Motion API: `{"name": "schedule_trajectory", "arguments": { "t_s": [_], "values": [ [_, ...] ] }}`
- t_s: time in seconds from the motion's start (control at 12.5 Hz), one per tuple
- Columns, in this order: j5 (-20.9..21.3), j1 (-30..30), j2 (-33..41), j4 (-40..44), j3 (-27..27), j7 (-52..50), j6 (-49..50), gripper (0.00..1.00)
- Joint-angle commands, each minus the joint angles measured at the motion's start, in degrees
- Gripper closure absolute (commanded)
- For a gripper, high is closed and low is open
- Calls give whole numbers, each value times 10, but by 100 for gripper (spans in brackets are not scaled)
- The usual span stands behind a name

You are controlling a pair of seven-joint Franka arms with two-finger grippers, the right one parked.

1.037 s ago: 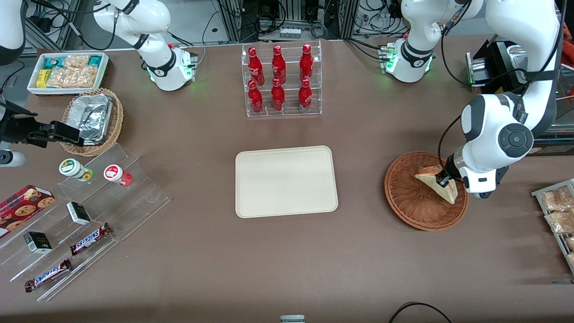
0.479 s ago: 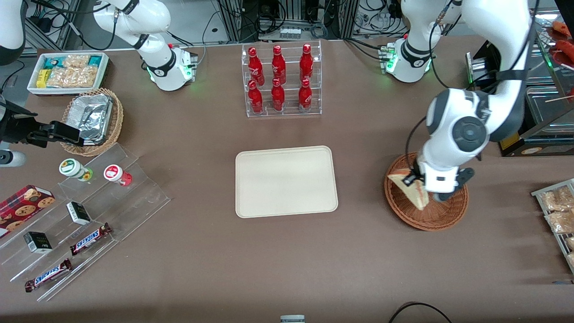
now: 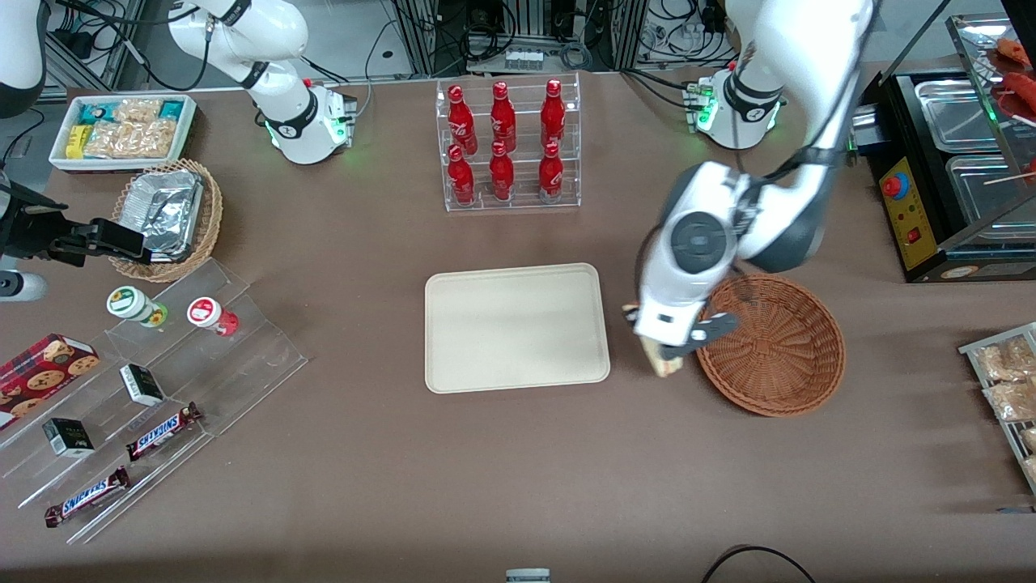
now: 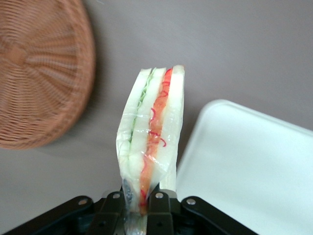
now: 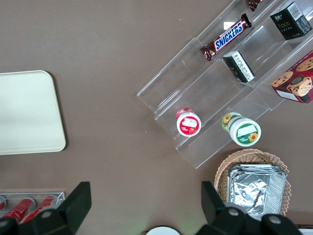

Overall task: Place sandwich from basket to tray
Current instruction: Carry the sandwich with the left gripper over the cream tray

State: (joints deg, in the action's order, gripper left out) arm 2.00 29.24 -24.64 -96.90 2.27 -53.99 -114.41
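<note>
My gripper (image 4: 138, 208) is shut on the sandwich (image 4: 151, 132), a plastic-wrapped wedge of white bread with green and red-orange filling, and holds it up in the air. In the front view the gripper (image 3: 660, 350) hangs over the bare table between the round reddish-brown basket (image 3: 773, 344) and the cream tray (image 3: 515, 326). Only a tip of the sandwich (image 3: 665, 367) shows below the hand there. In the wrist view the basket (image 4: 39, 73) holds nothing, and the tray (image 4: 249, 171) is bare.
A clear rack of red bottles (image 3: 507, 146) stands farther from the front camera than the tray. Toward the parked arm's end are a clear stepped shelf with snacks (image 3: 146, 380), a tan basket with a foil container (image 3: 166, 214) and a white bin (image 3: 121, 129). Packaged snacks (image 3: 1008, 380) lie at the working arm's end.
My gripper has lifted the sandwich out of the basket and carried it sideways toward the tray. The basket is now empty.
</note>
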Motion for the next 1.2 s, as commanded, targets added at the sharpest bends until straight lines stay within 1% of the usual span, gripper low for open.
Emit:
{"name": "schedule_trajectory", "arguments": {
  "t_s": [0.0,0.16,0.4,0.56,0.64,0.72,0.88,1.12],
  "values": [
    [2,44,-67,95,-8,-2,20,100],
    [-1,63,-80,116,3,7,22,100],
    [-2,63,-96,124,42,35,14,100],
    [4,64,-119,149,62,41,14,100],
    [5,64,-128,159,69,60,14,100],
    [3,66,-135,167,72,76,13,100],
    [3,84,-152,186,74,70,14,100],
    [2,89,-181,214,74,33,20,100]
  ]
}}
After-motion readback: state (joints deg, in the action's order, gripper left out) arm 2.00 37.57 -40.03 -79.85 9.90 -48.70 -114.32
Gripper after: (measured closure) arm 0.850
